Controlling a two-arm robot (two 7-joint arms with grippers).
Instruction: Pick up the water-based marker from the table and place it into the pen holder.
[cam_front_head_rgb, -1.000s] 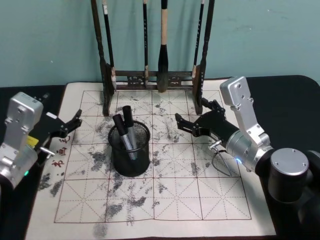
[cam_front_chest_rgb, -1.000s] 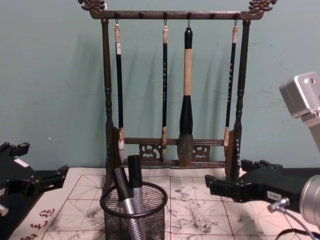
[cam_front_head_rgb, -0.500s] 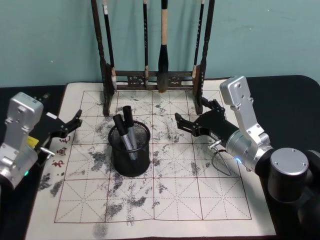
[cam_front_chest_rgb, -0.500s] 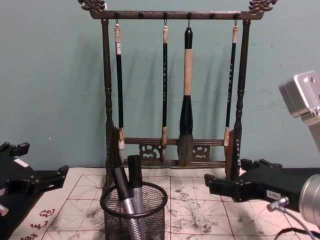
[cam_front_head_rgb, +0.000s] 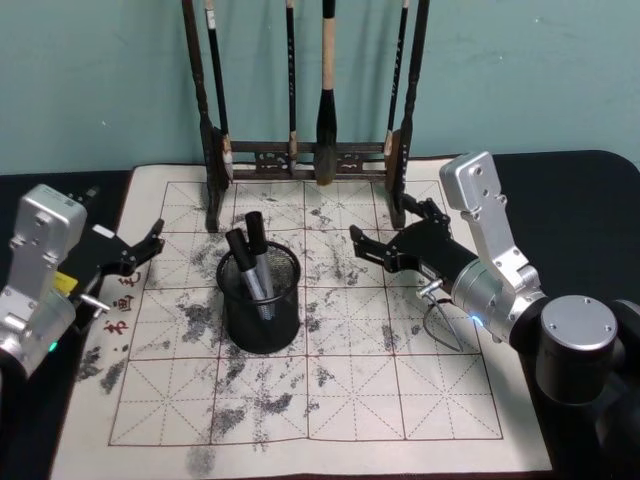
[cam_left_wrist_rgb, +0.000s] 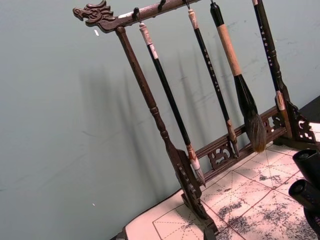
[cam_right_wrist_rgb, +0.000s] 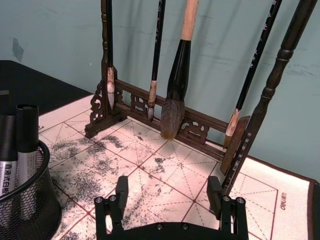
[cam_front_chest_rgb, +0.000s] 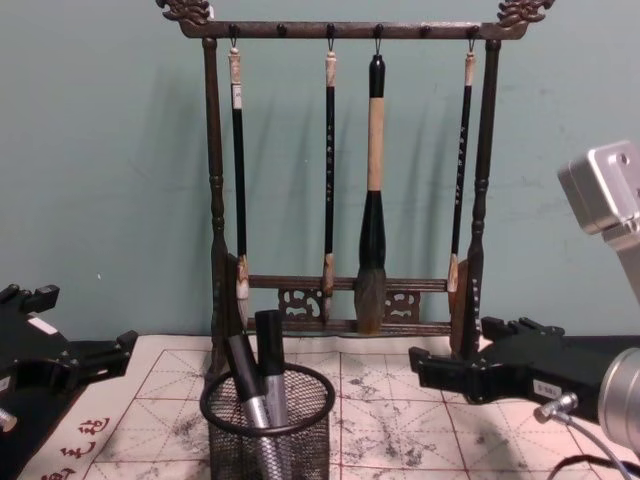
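Two water-based markers (cam_front_head_rgb: 252, 262) stand in the pen holder (cam_front_head_rgb: 260, 300), black caps up and grey barrels leaning toward the robot's left against the thick round rim; the chest view shows them side by side, caps clear above the mesh. The pen holder sits on the ink-stained calligraphy practice mat (cam_front_head_rgb: 350, 380), left of the mat's middle and in front of the left foot of the wooden brush rack (cam_front_head_rgb: 305, 160), from which four calligraphy brushes (cam_front_chest_rgb: 372, 190) hang. No marker lies loose on the mat or on the black worktop (cam_front_head_rgb: 580, 200) around it, so I judge the placing done and the task at or near its end. Over the last second almost nothing has shifted: the holder, the markers and both arms sit where they were, which suggests the drop is finished and the arms are pausing or about to retire. The right gripper (cam_front_head_rgb: 385, 240) hovers low over the mat to the right of the holder, well apart from it, its two fingers spread wide and holding nothing; its wrist view shows both fingertips with bare mat between them and the holder off to one side. The left gripper (cam_front_head_rgb: 140, 250) rests at the mat's left edge, near the holder but not touching it, its fingers likewise parted and empty. If anything is left, it is only to draw the arms back without brushing the holder or the rack.
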